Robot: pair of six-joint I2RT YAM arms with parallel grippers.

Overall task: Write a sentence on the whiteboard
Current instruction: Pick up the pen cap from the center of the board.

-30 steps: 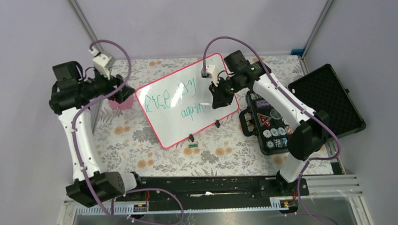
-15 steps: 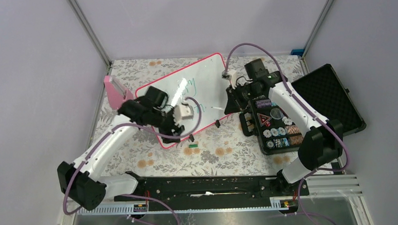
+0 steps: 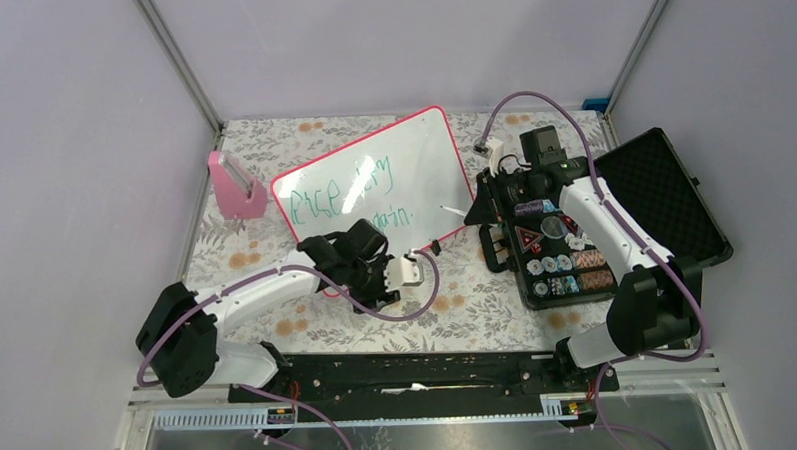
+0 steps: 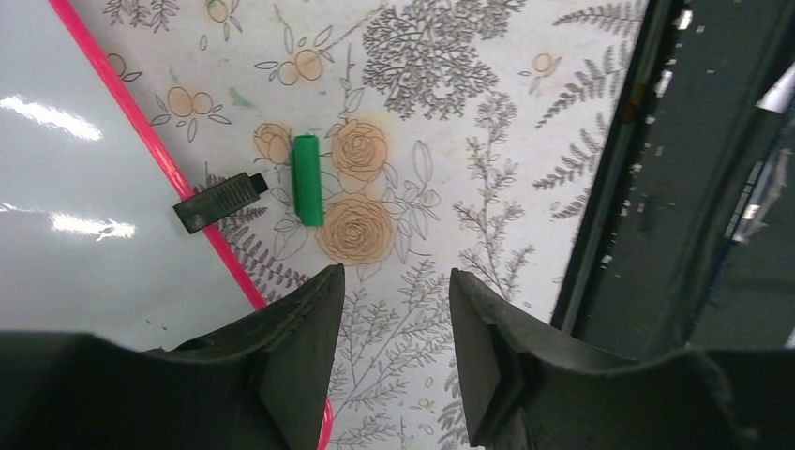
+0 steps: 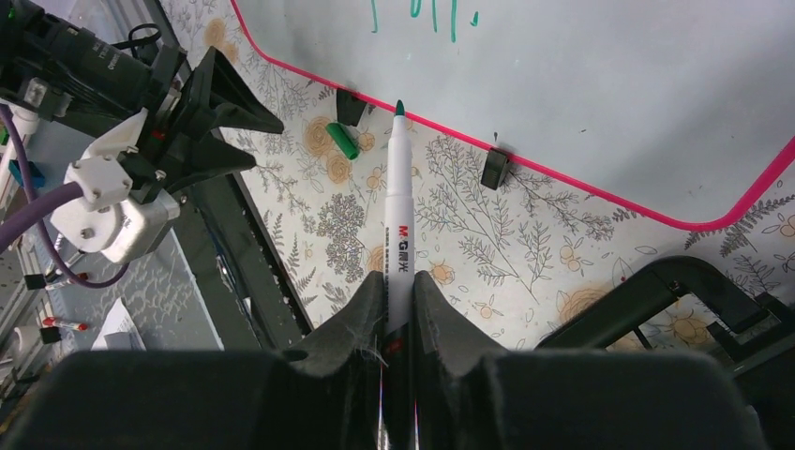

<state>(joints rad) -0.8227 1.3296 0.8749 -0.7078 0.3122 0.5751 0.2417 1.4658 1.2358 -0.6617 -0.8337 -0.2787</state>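
In the top view, the whiteboard (image 3: pixel 412 159) lies askew at centre, the sentence (image 3: pixel 343 192) written across it. The right gripper (image 3: pixel 477 210) hovers off its right edge, near the case (image 3: pixel 663 191).

In the left wrist view, the left gripper (image 4: pixel 394 319) stands half-wide and empty above the cap (image 4: pixel 307 179). A clip (image 4: pixel 218 201) just beside the cap could be caught instead.

In the right wrist view, jaws clamp the marker (image 5: pixel 399 216), uncapped. Delay risks a dry tip, and a swing could smear ink.
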